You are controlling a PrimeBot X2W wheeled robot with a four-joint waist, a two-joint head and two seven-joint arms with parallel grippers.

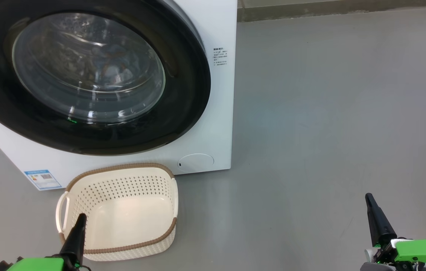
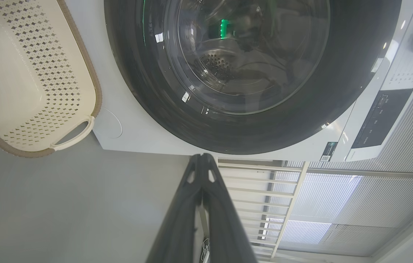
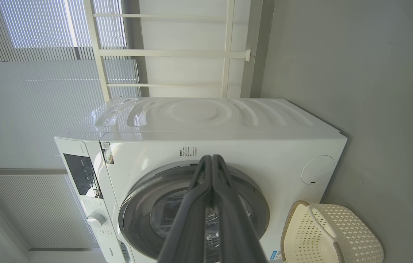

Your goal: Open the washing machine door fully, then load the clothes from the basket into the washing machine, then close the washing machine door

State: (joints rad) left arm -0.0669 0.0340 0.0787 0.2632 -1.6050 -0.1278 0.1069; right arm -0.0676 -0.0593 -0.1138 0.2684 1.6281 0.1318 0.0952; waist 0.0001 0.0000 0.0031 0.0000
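Observation:
The washing machine (image 1: 218,124) stands at the upper left, its door (image 1: 184,94) lying flush against the white front. Through the glass I make out no clothes inside the drum. The basket (image 1: 122,167) sits on the floor just before the machine and holds nothing. My left gripper (image 1: 81,217) is shut, its tip over the basket's near left corner. My right gripper (image 1: 368,197) is shut far off to the right, above bare floor. The left wrist view shows the left gripper (image 2: 202,157) pointing toward the door (image 2: 338,95); the right wrist view shows the right gripper (image 3: 212,157) before the machine (image 3: 265,153).
Grey floor (image 1: 329,131) stretches wide to the right of the machine. A round flap (image 1: 196,162) sits low on the machine's front, a blue label (image 1: 43,179) at its lower left. A wall base (image 1: 329,11) runs along the back.

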